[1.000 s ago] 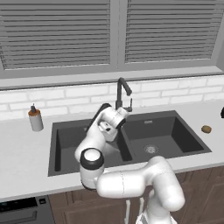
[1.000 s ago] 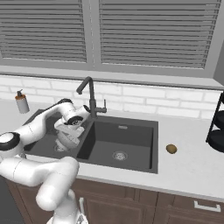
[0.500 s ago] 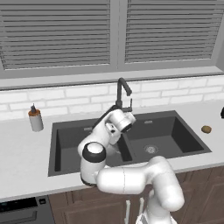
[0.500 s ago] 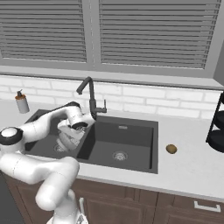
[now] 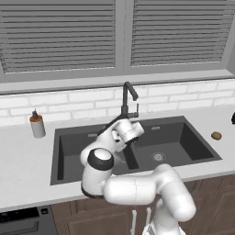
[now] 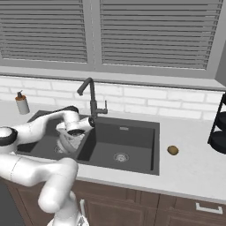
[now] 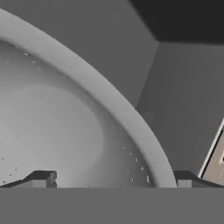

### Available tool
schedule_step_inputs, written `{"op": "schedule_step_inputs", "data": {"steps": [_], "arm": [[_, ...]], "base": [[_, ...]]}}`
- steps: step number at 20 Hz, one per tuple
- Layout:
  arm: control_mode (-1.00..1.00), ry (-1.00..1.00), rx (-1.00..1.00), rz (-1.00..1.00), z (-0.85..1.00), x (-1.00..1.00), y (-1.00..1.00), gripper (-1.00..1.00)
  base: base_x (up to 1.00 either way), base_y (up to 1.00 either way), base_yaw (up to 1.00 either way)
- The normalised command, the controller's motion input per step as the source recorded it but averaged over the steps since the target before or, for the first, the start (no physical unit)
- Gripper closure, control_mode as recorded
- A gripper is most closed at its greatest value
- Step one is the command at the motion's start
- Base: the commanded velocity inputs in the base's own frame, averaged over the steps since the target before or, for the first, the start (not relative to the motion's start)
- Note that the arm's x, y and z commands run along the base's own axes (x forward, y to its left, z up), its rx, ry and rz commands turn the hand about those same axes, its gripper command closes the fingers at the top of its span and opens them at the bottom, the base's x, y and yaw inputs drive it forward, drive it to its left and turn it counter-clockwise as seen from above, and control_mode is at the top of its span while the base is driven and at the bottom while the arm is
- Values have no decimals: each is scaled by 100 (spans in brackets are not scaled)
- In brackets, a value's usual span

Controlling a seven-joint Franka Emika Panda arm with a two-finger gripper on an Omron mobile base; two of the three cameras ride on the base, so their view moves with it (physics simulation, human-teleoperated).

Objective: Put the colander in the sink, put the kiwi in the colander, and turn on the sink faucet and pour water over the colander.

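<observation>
Claw (image 7: 111, 179): seen in the hand view with its two dark tips spread wide apart, nothing held between them; the rim of the colander (image 7: 65, 131) is seen passing between the tips, one tip over the perforated bowl, the other outside it

Colander: white-grey, lodged in the left basin of the sink (image 6: 132, 137), partly hidden by the arm in the right base view (image 6: 70, 140)

Sink: dark grey, double basin, set into the desk (image 6: 194, 170); round metal drain (image 6: 120, 156) noted in the right basin

Sink faucet (image 5: 128, 98): black gooseneck, placed at the back edge of the sink, between the basins

Kiwi (image 6: 172, 150): small, brown, laid on the desk just right of the sink, well apart from the colander

Soap dispenser (image 5: 36, 125): grey, brown-capped, stood on the desk left of the sink, toward the back edge
</observation>
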Motion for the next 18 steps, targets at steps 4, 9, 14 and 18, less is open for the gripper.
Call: {"op": "schedule_step_inputs", "data": {"steps": [4,9,14,18], "arm": [[-100,-14,-26,-49,33,-34,72,-100],[-100,0,-31,-49,46,-18,61,-100],[-100,2,-28,-42,92,12,56,-100],[-100,7,-23,-31,70,77,83,-100]], "base": [[0,0,0],[0,0,0],[0,0,0],[0,0,0]]}}
